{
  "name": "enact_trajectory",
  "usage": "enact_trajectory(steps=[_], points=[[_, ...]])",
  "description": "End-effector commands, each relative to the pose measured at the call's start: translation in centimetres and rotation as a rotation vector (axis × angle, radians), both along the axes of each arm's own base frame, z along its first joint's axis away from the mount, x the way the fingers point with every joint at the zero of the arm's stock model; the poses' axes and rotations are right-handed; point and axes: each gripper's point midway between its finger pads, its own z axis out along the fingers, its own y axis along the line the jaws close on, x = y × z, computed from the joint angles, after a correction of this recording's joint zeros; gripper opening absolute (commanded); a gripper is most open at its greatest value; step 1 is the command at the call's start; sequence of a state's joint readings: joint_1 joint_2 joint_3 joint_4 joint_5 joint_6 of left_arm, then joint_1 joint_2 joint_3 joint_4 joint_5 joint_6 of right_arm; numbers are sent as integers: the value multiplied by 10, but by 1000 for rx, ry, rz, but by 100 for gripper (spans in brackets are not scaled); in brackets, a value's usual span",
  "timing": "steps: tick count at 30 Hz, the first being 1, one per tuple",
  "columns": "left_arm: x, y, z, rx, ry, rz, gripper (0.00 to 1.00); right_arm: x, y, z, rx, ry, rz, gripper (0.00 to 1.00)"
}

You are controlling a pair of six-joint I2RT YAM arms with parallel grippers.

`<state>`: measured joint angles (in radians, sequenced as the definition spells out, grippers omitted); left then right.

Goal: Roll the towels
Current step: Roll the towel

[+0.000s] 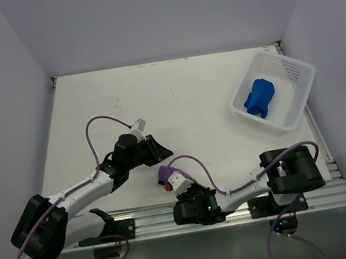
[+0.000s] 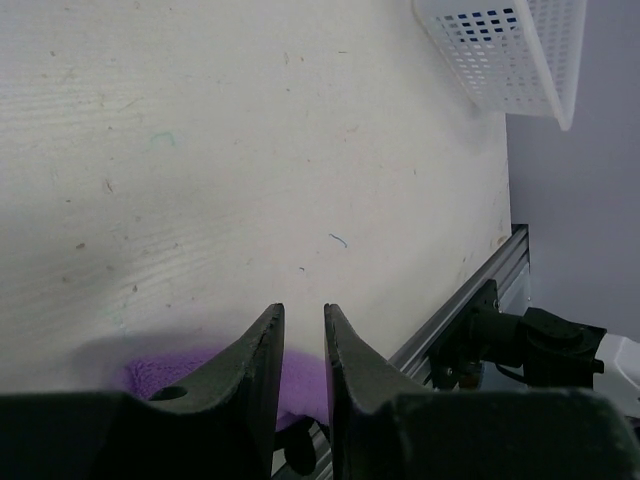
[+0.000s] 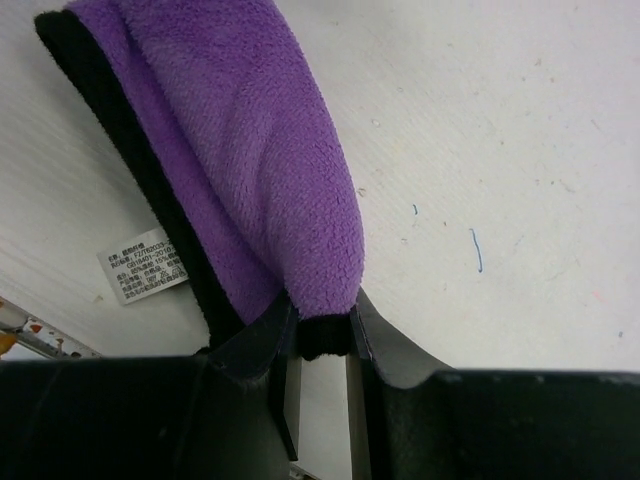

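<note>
- found right hand [image 3: 322, 305] nearest the lens, jaws pinched tight on the black-trimmed end of the purple towel [image 3: 250, 150].
- noted purple towel folded into a thick strip with black trim along one side, lying on the tabletop [image 3: 520, 150] near the front rail, between the two arms.
- recorded a white printed label [image 3: 145, 262] lying flat on the tabletop just beside the black trim.
- found left hand [image 2: 303, 312] almost closed, with only a slim gap between the jaws and nothing gripped; positioned close over the purple towel, contact not determinable.
- located blue towel [image 1: 260, 97] bundled inside the white perforated basket [image 1: 285, 125] at the right rear of the tabletop, well apart from both hands.
- observed a few faint scuffs and a short blue mark [image 3: 477, 250] on the bare tabletop beside the purple towel.
</note>
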<state>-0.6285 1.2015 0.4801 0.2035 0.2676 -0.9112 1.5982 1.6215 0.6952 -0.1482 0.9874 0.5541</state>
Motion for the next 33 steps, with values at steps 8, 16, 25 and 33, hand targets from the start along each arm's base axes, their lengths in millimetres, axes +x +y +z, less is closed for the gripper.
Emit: enact_trajectory(steps=[8, 16, 25, 33], points=[[-14, -4, -5, -42, 14, -18, 27, -9, 13, 2, -215, -224, -7, 0], [-21, -8, -12, -36, 34, -33, 27, -17, 26, 6, -329, -294, 65, 0], [-31, -4, -23, -45, 64, -32, 26, -27, 35, -2, -471, -311, 151, 0], [-43, 3, -33, -46, 98, -21, 26, -33, 39, 2, -624, -375, 177, 0]])
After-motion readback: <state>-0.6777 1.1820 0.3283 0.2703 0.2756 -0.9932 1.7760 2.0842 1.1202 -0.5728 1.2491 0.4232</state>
